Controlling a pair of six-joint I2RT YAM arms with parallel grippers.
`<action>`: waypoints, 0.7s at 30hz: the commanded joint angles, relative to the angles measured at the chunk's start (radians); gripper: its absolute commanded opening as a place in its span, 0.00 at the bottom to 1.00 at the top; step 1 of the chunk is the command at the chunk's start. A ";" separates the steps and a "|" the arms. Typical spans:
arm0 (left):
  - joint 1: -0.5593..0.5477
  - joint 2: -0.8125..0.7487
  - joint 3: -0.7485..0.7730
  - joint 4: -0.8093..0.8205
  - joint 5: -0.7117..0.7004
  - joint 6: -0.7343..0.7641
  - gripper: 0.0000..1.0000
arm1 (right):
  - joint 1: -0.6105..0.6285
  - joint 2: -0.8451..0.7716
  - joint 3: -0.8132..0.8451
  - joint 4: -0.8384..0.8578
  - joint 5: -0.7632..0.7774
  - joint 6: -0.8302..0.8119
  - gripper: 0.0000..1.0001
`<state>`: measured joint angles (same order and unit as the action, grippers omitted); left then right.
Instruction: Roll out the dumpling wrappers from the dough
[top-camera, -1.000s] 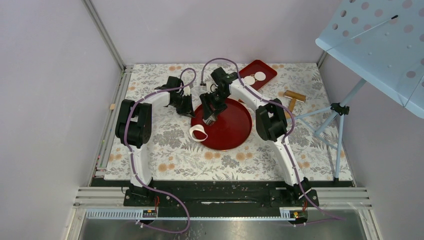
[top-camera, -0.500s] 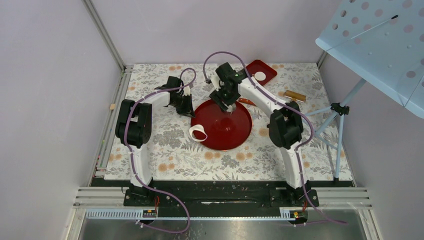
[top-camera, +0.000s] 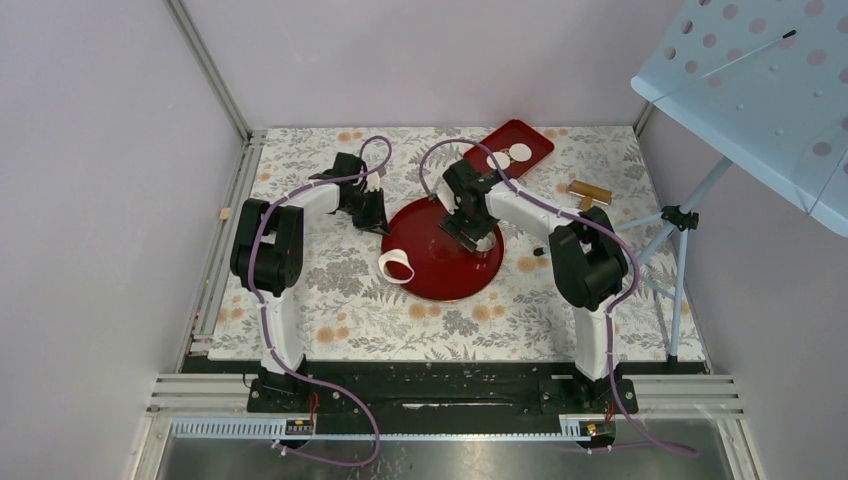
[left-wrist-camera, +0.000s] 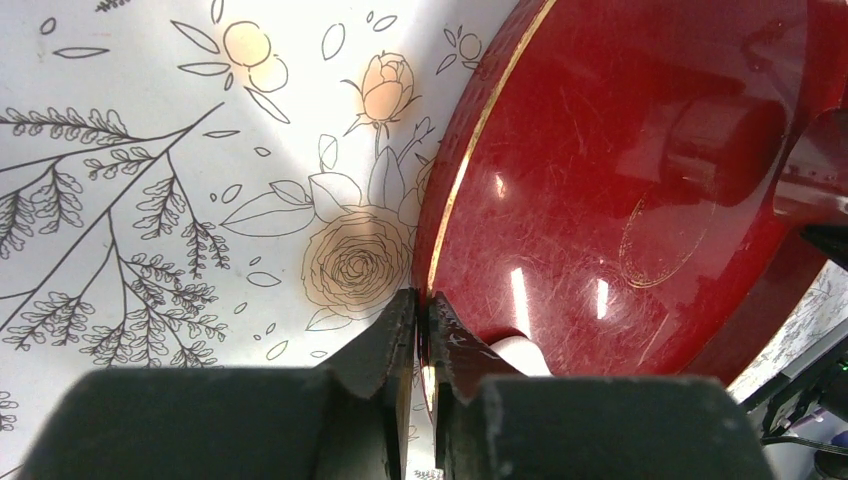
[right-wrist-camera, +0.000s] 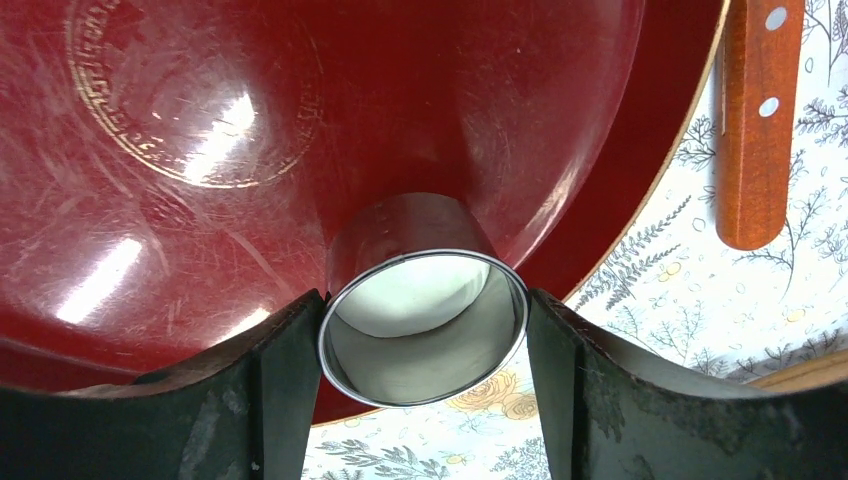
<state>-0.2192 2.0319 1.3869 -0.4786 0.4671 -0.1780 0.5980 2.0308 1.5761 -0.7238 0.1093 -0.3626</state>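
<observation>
The dough (top-camera: 397, 266) is a white scrap with a round hole, lying on the front-left rim of the round red plate (top-camera: 440, 265). It shows partly behind a finger in the left wrist view (left-wrist-camera: 522, 356). My left gripper (top-camera: 373, 213) is shut on the plate's back-left rim (left-wrist-camera: 440, 250). My right gripper (top-camera: 479, 234) is shut on the metal ring cutter (right-wrist-camera: 425, 325) over the plate's right side (right-wrist-camera: 300, 120); a white disc of dough (right-wrist-camera: 415, 292) sits inside the ring. Two dumpling wrappers (top-camera: 498, 159) (top-camera: 520, 152) lie on the small red tray (top-camera: 535, 140) at the back.
A wooden-handled knife (right-wrist-camera: 757, 120) lies on the floral mat just beyond the plate's right edge. A wooden roller (top-camera: 588, 191) lies at the back right. A blue perforated stand (top-camera: 760, 70) with tripod legs (top-camera: 655, 235) reaches over the right side.
My right arm has carried the ring cutter from beside the dough scrap, back over the plate, to the plate's right side. The left gripper has stayed on the rim.
</observation>
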 joint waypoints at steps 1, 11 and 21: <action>0.011 -0.003 -0.011 0.027 -0.010 -0.012 0.10 | 0.018 -0.090 0.019 0.006 -0.067 -0.008 0.55; 0.013 0.000 -0.011 0.026 0.000 -0.010 0.28 | 0.017 -0.182 -0.005 -0.012 -0.151 -0.031 0.99; 0.014 0.005 -0.004 0.019 0.009 -0.003 0.40 | -0.030 -0.078 0.032 0.074 -0.005 0.017 0.81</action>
<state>-0.2138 2.0319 1.3804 -0.4740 0.4843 -0.1894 0.5980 1.9022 1.5753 -0.6872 0.0525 -0.3695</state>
